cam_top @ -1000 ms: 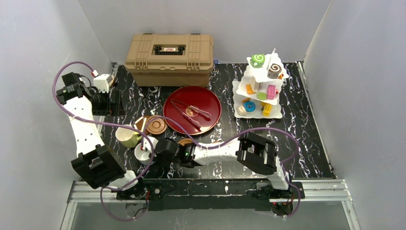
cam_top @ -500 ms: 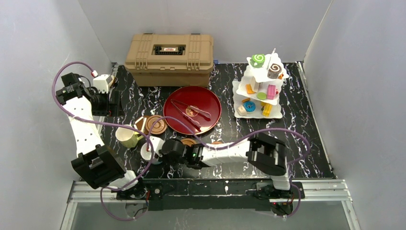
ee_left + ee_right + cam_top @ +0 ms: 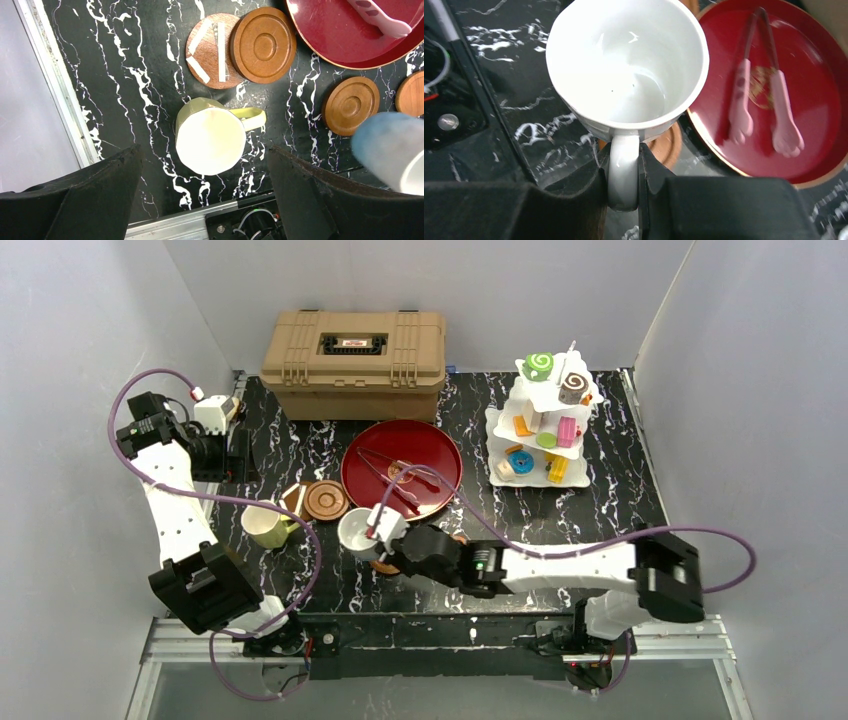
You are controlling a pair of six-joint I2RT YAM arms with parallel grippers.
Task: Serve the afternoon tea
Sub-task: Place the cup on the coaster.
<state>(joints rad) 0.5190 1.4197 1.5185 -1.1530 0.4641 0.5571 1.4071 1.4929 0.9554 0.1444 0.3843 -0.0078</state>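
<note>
Top view: the right gripper [image 3: 383, 528] pinches the white mug [image 3: 356, 533] by its handle, front centre of the surface [image 3: 640, 490], just on the near side of the red plate [image 3: 440, 445]. The tongs [image 3: 400, 480] lie on the plate. The yellow mug [image 3: 264, 526] stands front left, well apart from the white one. We see two coasters [image 3: 325, 499] touching each other between the yellow mug and the plate. The pastries [image 3: 540, 367] sit on a white tiered stand [image 3: 497, 430] far right. The toolbox [image 3: 352, 350] is at the back. The left gripper [image 3: 241, 458] is at the far left edge, spread wide and empty.

Left wrist: both fingers [image 3: 85, 195] are wide apart, with nothing between them. Below them the yellow mug [image 3: 210, 137] stands upright, handle to the right. The coasters [image 3: 262, 45] are beyond it, one flipped with white strips on it. Another coaster [image 3: 350, 105] lies near the plate rim [image 3: 350, 55]. There's a blurred pale shape at the right edge; we can't tell what it is.

Right wrist: the fingers [image 3: 589, 185] are pressed onto the mug handle [image 3: 624, 170] from both sides. The white mug [image 3: 629, 65] is upright and empty. A coaster [image 3: 668, 146] peeks out under it; the two don't touch. The plate [image 3: 824, 100] and the tongs [image 3: 759, 110] are beside it.
</note>
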